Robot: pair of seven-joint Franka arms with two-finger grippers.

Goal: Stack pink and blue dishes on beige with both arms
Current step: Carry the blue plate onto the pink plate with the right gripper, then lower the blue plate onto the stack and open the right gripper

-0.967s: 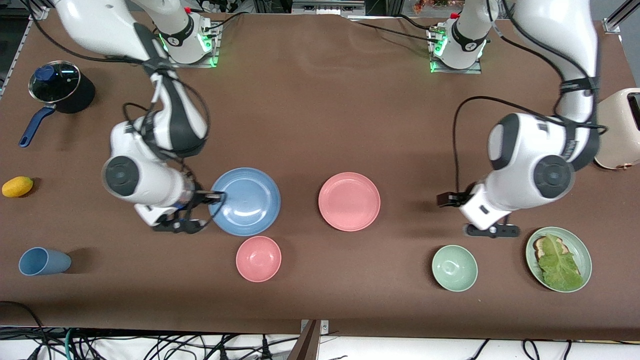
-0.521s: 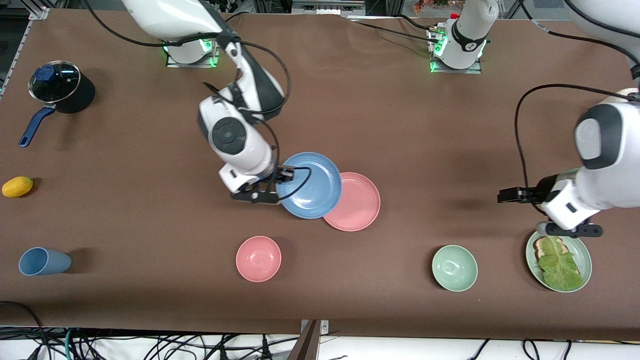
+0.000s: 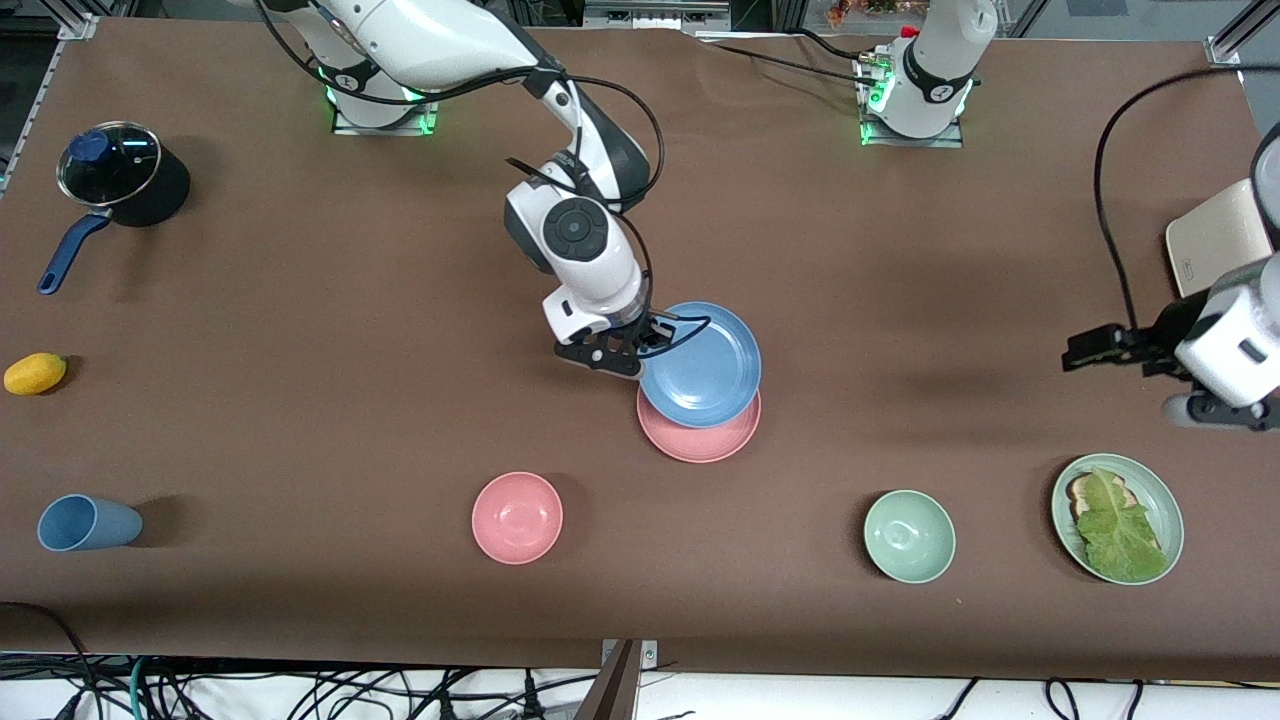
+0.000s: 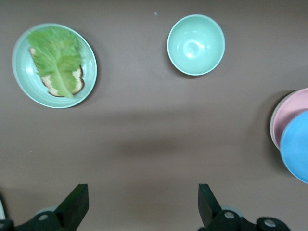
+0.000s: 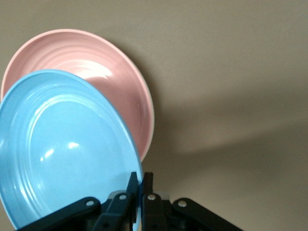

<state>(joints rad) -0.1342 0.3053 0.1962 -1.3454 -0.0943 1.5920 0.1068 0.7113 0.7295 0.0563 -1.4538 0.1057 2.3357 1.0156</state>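
My right gripper [image 3: 655,340] is shut on the rim of the blue plate [image 3: 702,364] and holds it tilted over the pink plate [image 3: 700,440], which lies at the table's middle. The blue plate covers most of the pink one. In the right wrist view the fingers [image 5: 140,180] pinch the blue plate's [image 5: 62,149] edge, with the pink plate [image 5: 110,72] under it. My left gripper [image 3: 1087,352] hangs open and empty over bare table toward the left arm's end; its wrist view shows the gripper [image 4: 143,211] wide apart. A beige plate's rim shows under the pink plate.
A pink bowl [image 3: 517,517], a green bowl [image 3: 909,535] and a green plate with lettuce on toast [image 3: 1117,517] lie nearer the camera. A blue cup [image 3: 88,523], a lemon [image 3: 35,372] and a lidded pot [image 3: 120,180] sit at the right arm's end. A cream toaster [image 3: 1215,250] stands at the left arm's end.
The right arm has carried the blue plate from the right arm's end to over the pink plate. The left arm has drawn back toward its own end of the table.
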